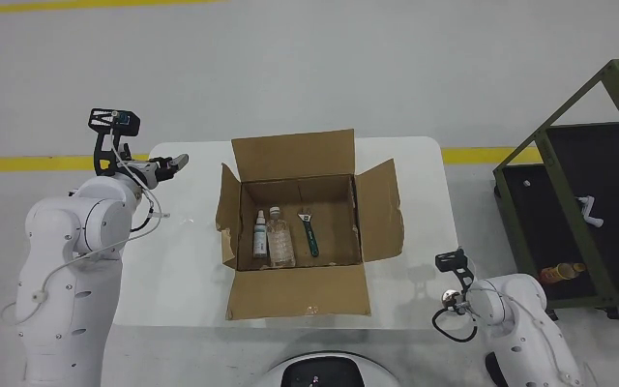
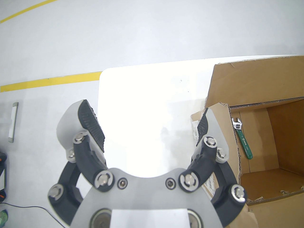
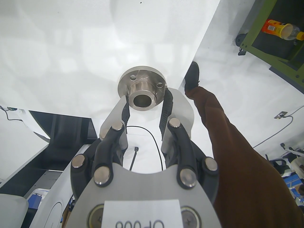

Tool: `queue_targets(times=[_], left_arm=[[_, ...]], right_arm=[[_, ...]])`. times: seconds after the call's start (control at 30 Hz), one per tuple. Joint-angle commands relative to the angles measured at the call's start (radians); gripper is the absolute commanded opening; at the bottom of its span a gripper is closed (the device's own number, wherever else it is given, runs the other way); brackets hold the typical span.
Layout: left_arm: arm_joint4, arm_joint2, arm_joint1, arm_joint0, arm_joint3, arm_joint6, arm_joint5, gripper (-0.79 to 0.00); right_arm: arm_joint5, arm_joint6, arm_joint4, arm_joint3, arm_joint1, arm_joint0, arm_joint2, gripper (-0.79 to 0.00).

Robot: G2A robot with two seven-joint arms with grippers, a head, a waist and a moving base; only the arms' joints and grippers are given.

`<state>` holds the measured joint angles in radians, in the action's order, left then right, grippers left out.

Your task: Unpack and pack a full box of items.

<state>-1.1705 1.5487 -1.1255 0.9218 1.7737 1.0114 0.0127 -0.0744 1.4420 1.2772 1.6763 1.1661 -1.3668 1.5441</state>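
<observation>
While the right gripper [image 3: 146,98] is still part open around the steel flange's hub, only the pad tips [image 3: 166,105] are set to bite on smooth round metal. I'm judging that a quick swing could twist it or let it slide out. It's standing near the right edge of the table [image 1: 416,184], well apart from the box [image 1: 296,290], so a slip there is probably sending the part to the floor. If it's heading for the box, the right flap [image 1: 382,218] is standing up in the path and could snag the fingers or shove the carton. A heavy part released from too high is also risking the clear bottle [image 1: 280,242], with the spray bottle [image 1: 259,235] and wrench [image 1: 309,235] lying either side of it. The left gripper [image 2: 146,112] is hanging wide open and empty over the table's left side, just beside the left flap [image 1: 228,208]. Reaching in from there is risking a caught flap.
</observation>
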Motion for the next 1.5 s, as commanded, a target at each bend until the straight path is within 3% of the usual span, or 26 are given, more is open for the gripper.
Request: queue_targets(times=[0.0,0.07,0.4,0.53,0.6,1.03,1.47], left_arm=[[0.000,0.000,0.000,0.000,0.000,0.000,0.000,0.000],[0.000,0.000,0.000,0.000,0.000,0.000,0.000,0.000],[0.000,0.000,0.000,0.000,0.000,0.000,0.000,0.000],[0.000,0.000,0.000,0.000,0.000,0.000,0.000,0.000],[0.000,0.000,0.000,0.000,0.000,0.000,0.000,0.000],[0.000,0.000,0.000,0.000,0.000,0.000,0.000,0.000],[0.000,0.000,0.000,0.000,0.000,0.000,0.000,0.000]], right_arm=[[0.002,-0.001,-0.001,-0.003,0.000,0.001,-0.001,-0.493],[0.002,-0.001,-0.001,-0.004,-0.001,0.002,-0.002,-0.526],[0.009,-0.006,0.002,-0.011,-0.004,0.006,-0.013,-0.539],[0.011,-0.007,0.004,-0.013,-0.005,0.010,-0.016,-0.640],[0.012,-0.008,0.004,-0.013,-0.006,0.012,-0.018,-0.785],[0.023,0.016,-0.067,0.081,-0.013,0.027,0.035,-0.785],[0.030,0.088,-0.352,0.329,-0.033,0.163,0.211,-0.785]])
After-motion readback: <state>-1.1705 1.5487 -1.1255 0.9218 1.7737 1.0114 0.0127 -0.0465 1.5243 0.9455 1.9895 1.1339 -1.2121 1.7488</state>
